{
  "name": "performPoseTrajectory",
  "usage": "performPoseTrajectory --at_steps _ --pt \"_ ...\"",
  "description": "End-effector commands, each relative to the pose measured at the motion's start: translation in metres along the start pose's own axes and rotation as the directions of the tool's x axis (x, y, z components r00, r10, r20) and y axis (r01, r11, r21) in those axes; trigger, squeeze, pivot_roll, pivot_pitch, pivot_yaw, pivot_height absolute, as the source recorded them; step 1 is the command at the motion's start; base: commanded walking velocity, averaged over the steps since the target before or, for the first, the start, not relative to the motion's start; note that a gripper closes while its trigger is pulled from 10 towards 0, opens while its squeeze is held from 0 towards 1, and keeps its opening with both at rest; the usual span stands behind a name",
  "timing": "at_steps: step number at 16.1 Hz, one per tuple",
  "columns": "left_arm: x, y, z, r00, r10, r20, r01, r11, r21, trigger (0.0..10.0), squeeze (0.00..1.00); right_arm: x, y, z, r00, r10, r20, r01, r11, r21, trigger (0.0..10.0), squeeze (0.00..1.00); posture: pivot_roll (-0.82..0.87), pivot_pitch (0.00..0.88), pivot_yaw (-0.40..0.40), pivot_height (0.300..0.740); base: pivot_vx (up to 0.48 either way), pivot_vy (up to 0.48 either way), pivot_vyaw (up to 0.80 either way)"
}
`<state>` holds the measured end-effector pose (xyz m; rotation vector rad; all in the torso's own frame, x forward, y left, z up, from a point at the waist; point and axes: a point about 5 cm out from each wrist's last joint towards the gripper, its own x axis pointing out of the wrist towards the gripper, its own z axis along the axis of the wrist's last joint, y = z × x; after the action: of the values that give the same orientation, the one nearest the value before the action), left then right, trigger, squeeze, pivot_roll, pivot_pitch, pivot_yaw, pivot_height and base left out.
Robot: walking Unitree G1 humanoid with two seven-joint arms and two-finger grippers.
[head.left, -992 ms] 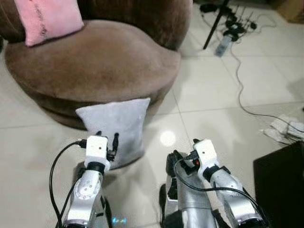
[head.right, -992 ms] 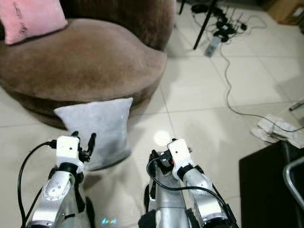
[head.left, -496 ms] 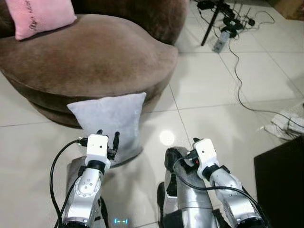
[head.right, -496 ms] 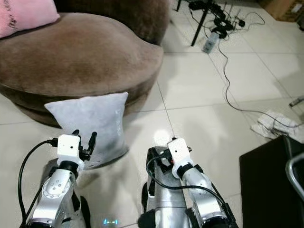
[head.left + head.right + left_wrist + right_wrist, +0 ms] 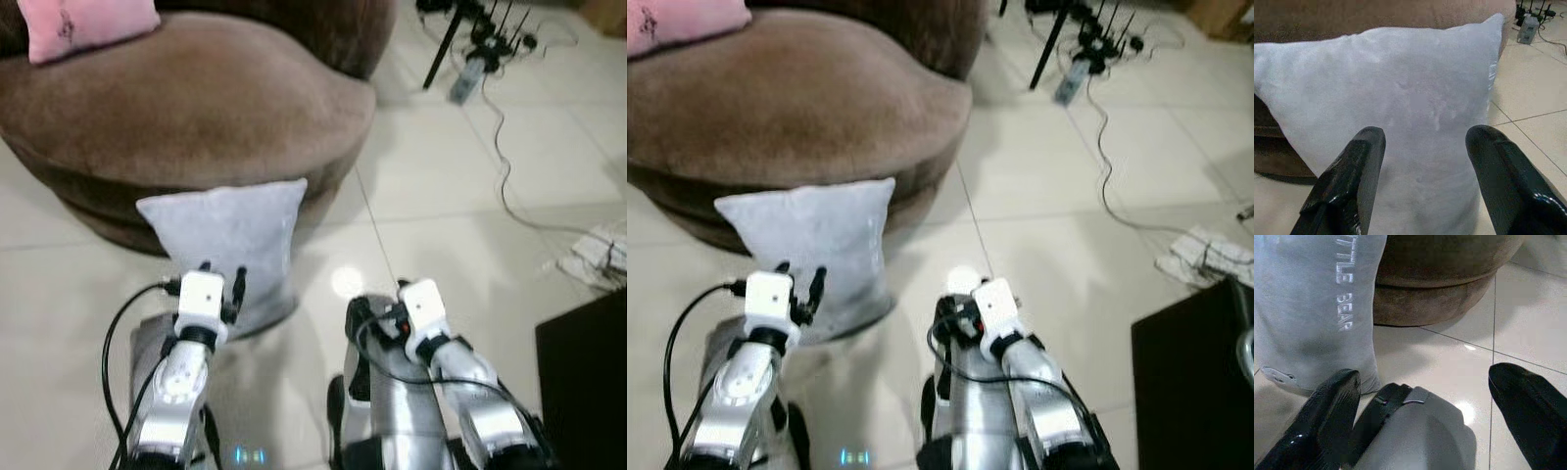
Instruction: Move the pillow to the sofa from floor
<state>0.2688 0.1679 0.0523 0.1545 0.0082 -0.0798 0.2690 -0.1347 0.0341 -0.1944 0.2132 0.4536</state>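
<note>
1. Left eye view: grey pillow [image 5: 227,238] upright on the tiled floor [image 5: 441,225], leaning against the front edge of the round brown sofa [image 5: 186,108]. Pink cushion [image 5: 86,22] on the sofa seat at the far left. Left hand [image 5: 221,278] raised just before the pillow's lower part, black fingers pointing at it. Right hand [image 5: 361,321] low near the robot's body, well right of the pillow. Cables and a power strip [image 5: 466,82] on the floor at far right, beside a dark stand leg [image 5: 438,51]. Crumpled white cloth [image 5: 593,259] at the right edge, above a black object [image 5: 586,377], identity unclear.

2. Right eye view: same arrangement. Pillow [image 5: 813,245] between the left arm and the sofa base; bright light reflection [image 5: 962,280] on the tile just ahead of the right arm.

3. Left wrist view: two black fingers [image 5: 1354,181] spread wide apart, the pillow [image 5: 1400,107] framed between them and very near; contact with the fabric cannot be judged, probably none. Sofa edge [image 5: 1352,17] behind the pillow's top.

4. Right wrist view: fingers [image 5: 1322,423] spread wide, holding nothing. Pillow corner [image 5: 1312,308] with embroidered lettering resting on the floor, sofa base [image 5: 1440,289] behind it. Grey part of the robot's own body [image 5: 1410,431] between the fingers.
</note>
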Motion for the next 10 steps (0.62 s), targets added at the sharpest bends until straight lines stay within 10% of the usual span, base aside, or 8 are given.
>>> performPoseTrajectory --at_steps 1,4,10 --pt "-0.003 -0.005 -0.005 1.0 0.0 -0.031 -0.001 1.0 -0.015 10.0 0.0 -0.007 -0.008 -0.01 0.998 -0.028 -0.048 0.028 1.0 0.01 10.0 0.0 -0.05 0.205 -0.152 0.416 0.0 0.0 0.0" --pt "0.0 0.016 0.008 0.991 0.133 -0.01 -0.134 0.987 -0.089 10.0 0.0 -0.009 -0.008 -0.014 0.998 -0.023 -0.064 0.024 1.0 0.014 10.0 0.0 -0.05 0.212 -0.15 0.416 0.0 0.0 0.0" --pt "-0.001 0.038 0.007 0.983 0.18 -0.044 -0.18 0.984 0.001 10.0 0.0 -0.012 -0.013 -0.023 0.995 -0.036 -0.095 0.038 0.999 0.019 10.0 0.0 -0.05 0.217 -0.152 0.416 0.0 0.0 0.0"
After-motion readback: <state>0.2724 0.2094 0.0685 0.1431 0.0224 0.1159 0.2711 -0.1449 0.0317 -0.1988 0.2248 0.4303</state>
